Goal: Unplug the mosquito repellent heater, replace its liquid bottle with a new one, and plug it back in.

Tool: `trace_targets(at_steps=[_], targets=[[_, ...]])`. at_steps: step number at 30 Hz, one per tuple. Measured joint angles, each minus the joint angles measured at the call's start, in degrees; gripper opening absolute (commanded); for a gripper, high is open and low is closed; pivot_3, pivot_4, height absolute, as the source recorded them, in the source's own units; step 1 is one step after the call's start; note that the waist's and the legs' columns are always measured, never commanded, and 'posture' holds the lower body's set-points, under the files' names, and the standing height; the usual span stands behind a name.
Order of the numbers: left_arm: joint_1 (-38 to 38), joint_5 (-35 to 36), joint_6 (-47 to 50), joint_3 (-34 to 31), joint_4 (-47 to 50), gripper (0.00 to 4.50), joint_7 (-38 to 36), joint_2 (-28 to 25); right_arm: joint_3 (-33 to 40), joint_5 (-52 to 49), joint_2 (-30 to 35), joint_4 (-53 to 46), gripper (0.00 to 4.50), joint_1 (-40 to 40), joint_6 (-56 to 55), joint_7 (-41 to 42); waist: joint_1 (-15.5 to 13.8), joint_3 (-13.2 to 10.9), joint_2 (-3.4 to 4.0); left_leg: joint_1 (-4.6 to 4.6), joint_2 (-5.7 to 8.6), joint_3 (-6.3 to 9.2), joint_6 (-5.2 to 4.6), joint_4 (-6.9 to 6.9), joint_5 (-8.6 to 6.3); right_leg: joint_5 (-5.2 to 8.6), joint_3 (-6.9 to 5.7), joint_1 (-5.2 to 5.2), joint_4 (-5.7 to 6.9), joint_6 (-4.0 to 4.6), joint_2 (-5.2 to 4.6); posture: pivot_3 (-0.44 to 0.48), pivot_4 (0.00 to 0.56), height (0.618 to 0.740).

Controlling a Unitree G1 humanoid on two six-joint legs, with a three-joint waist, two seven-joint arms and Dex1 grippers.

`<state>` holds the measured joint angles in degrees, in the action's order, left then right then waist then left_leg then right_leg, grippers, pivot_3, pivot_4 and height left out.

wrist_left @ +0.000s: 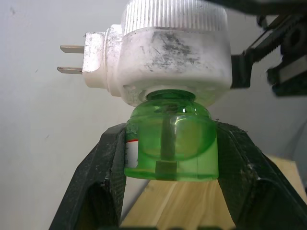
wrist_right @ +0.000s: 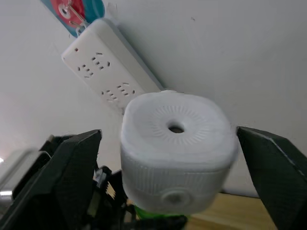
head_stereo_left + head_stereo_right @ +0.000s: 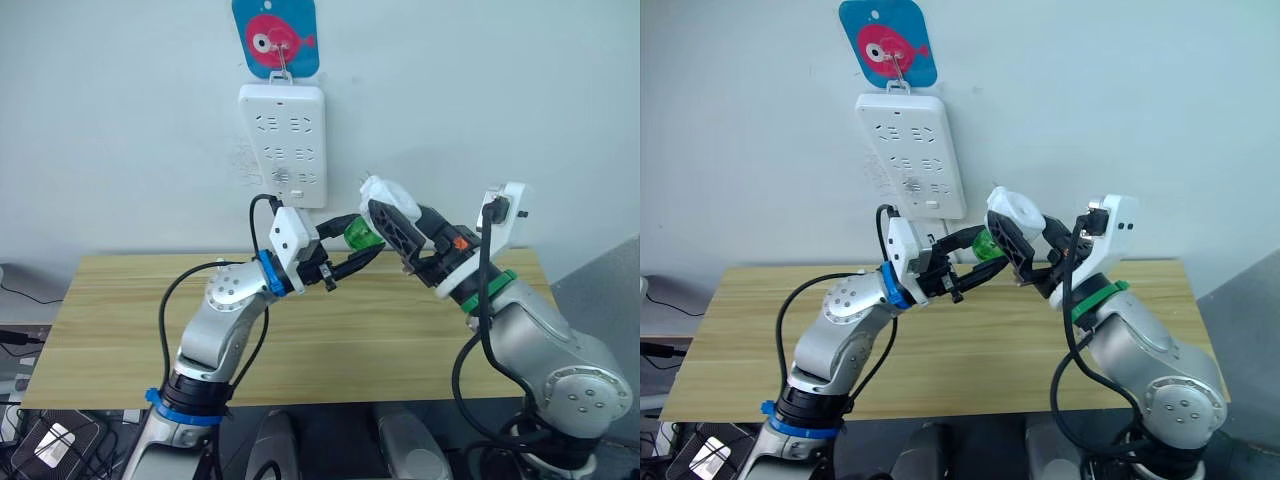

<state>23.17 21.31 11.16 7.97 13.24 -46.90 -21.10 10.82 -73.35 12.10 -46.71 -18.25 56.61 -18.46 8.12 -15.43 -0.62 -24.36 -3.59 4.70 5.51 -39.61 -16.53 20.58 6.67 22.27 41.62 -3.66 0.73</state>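
White wall rises behind the wooden bench (image 3: 330, 340), with a power strip (image 3: 283, 145) hanging under a fish hook plate (image 3: 275, 35). Above the bench, the right hand (image 3: 395, 232) is open around the mosquito repellent heater (image 1: 168, 62), prongs free. The left hand (image 3: 362, 252) is clenched on the green liquid bottle (image 1: 170, 143), which sits in the heater's base.

Mosquito repellent heater (image 2: 176, 155) sits between the right tool's (image 2: 168, 177) spread black fingers (image 2: 67, 167); white power strip (image 2: 108, 72) hangs on the wall behind.
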Motion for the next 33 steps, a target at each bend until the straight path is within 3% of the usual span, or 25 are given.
trace_targets(at_steps=[4, 11, 19, 32, 33], targets=[[0.28, -1.03, -3.98, 0.25, -2.56, 2.26, -8.34, -6.55, 1.85, -11.41, 13.68, 3.11, 4.50, 2.84, 0.10, 4.22, -0.16, -0.43, 0.09, -0.02, 0.00, -0.02, -0.01, 0.03, 0.00, 0.00, 0.00, -0.01, -0.10, 0.00, 0.00, -0.158, 0.274, 0.697], [0.81, -5.16, -12.57, 2.54, -6.19, 2.26, -19.07, -13.05, -0.16, -22.75, 25.46, 9.05, 4.50, 6.07, 0.02, 10.56, -0.51, -0.55, 0.05, -0.02, -0.04, -0.04, -0.02, 0.52, 0.01, -0.01, -0.02, -0.02, -0.54, 0.01, -0.01, -0.122, 0.281, 0.697], [-0.52, -6.94, -15.30, 3.63, -4.15, 2.26, -21.29, -13.84, -7.73, -27.01, 28.13, 11.57, 4.50, 6.25, -0.31, 12.92, -1.85, -1.03, 0.03, -0.02, -0.05, -0.02, -0.01, 0.66, 0.02, -0.01, -0.05, -0.02, -0.71, 0.01, -0.03, -0.096, 0.290, 0.697], [-2.18, -6.63, -16.61, 4.55, -1.53, 2.26, -24.07, -15.16, -12.29, -27.97, 28.13, 14.39, 4.50, 4.97, -1.70, 17.23, -3.36, -1.39, -0.15, -0.02, -0.05, 0.01, -0.03, 0.64, 0.04, -0.01, -0.10, -0.02, -0.67, 0.02, -0.04, -0.090, 0.293, 0.697], [-2.17, -6.58, -16.62, 4.61, -1.52, 2.26, -24.11, -15.16, -12.33, -28.09, 28.33, 14.42, 4.33, 4.96, -1.70, 17.38, -3.36, -1.39, -0.15, -0.02, -0.05, 0.00, -0.03, 0.64, 0.04, -0.01, -0.10, -0.02, -0.67, 0.01, -0.04, -0.085, 0.296, 0.697]])
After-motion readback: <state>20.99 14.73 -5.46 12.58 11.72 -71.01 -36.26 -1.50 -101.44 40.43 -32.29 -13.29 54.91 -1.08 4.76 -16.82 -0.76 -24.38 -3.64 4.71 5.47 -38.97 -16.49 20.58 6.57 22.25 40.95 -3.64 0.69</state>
